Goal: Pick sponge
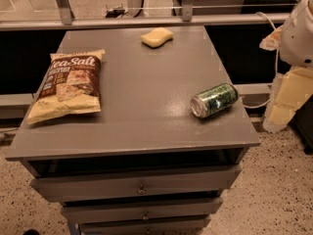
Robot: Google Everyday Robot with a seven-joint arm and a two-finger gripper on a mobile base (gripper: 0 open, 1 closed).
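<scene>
The sponge (157, 37) is a small pale yellow foam pad with rounded corners, lying flat at the far middle of the grey table top (142, 97). My gripper (286, 102) hangs at the right edge of the view, off the table's right side and far from the sponge, with its flat pale yellow fingers (291, 89) pointing down. Nothing shows between them.
A green can (214, 100) lies on its side near the table's right front. A brown and yellow chip bag (67, 83) lies at the left. A metal rail (146, 21) runs behind the table. Drawers (139, 187) sit below the top.
</scene>
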